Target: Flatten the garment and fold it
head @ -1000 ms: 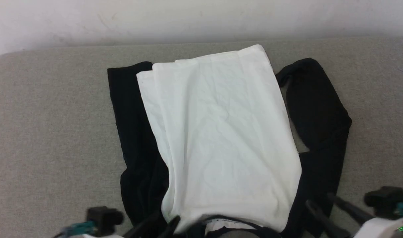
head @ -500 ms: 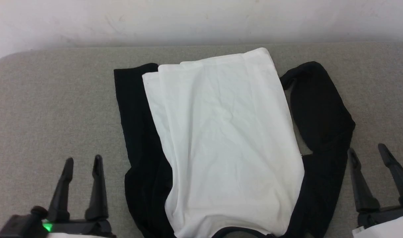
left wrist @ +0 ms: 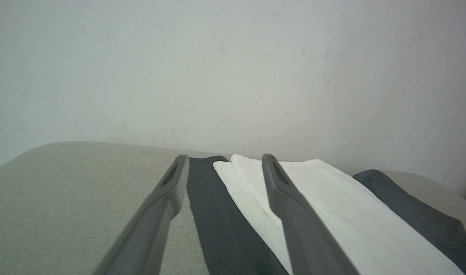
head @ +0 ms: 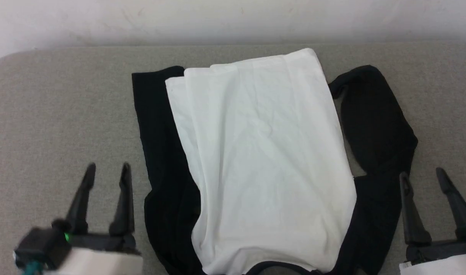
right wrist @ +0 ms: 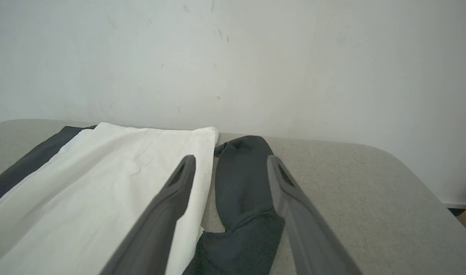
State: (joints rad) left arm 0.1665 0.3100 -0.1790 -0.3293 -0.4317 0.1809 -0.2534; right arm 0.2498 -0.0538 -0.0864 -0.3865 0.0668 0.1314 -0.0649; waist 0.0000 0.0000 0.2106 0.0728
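Head camera view of a grey fabric-covered desk (head: 57,114) against a pale wall (head: 217,19). At the lower left, the left claw (head: 108,170) hovers over bare desk, its 2 dark fingers spread apart and holding nothing, just beside the garment's near left edge.

The garment (head: 263,152) lies in the middle of the desk, hem toward the wall and collar toward the robot. Its left-hand sleeve (head: 156,145) runs as a straight black strip, partly under the white body, and bunches into soft folds near the claw. The white body is mostly smooth, with a doubled layer along its left edge and light creases across the middle. The right-hand sleeve (head: 374,122) bows outward in a loose curve, leaving a small gap of desk between it and the body.

At the lower right, the right claw (head: 422,173) is likewise wide open and empty, its fingers just beside the black shoulder fabric.

Risks, as a judgement: the flattening looks unfinished, so folding now would likely trap the doubled left edge and the bunched sleeve inside the fold. A claw closing on this thin fabric may catch 2 layers instead of 1, or pinch only a wrinkle and slip off. Pulling 1 side harder than the other would probably drag the soft shirt across the desk and skew it. The curved right-hand sleeve could twist when lifted.
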